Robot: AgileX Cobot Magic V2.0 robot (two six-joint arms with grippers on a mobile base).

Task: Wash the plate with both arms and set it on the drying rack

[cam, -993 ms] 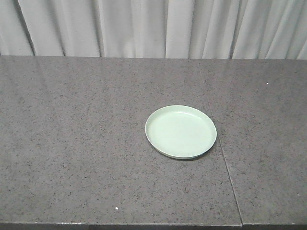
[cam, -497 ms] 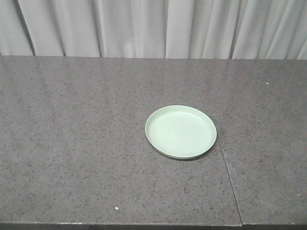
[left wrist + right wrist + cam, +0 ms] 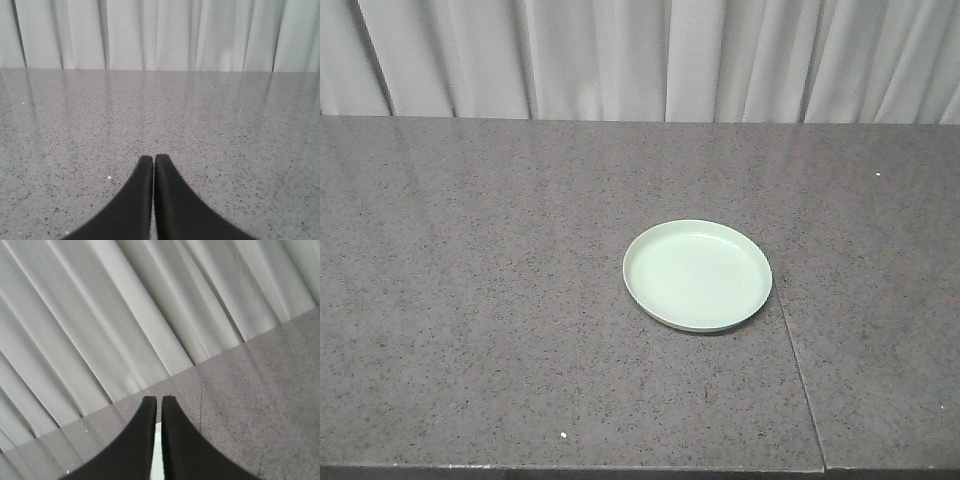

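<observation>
A round, pale mint-green plate (image 3: pixel 697 275) lies flat and upright on a speckled grey stone surface (image 3: pixel 470 300), slightly right of centre, just left of a seam (image 3: pixel 800 380). A sliver of the plate shows below the right gripper (image 3: pixel 159 401), whose fingers are closed to a thin slit. The left gripper (image 3: pixel 153 159), fingers pressed together, faces only bare surface. The right arm seems nearer. A pale curtain (image 3: pixel 620 60) hangs behind.

Mint plate (image 3: pixel 697 275); speckled counter (image 3: pixel 470 300), probably grey.
</observation>
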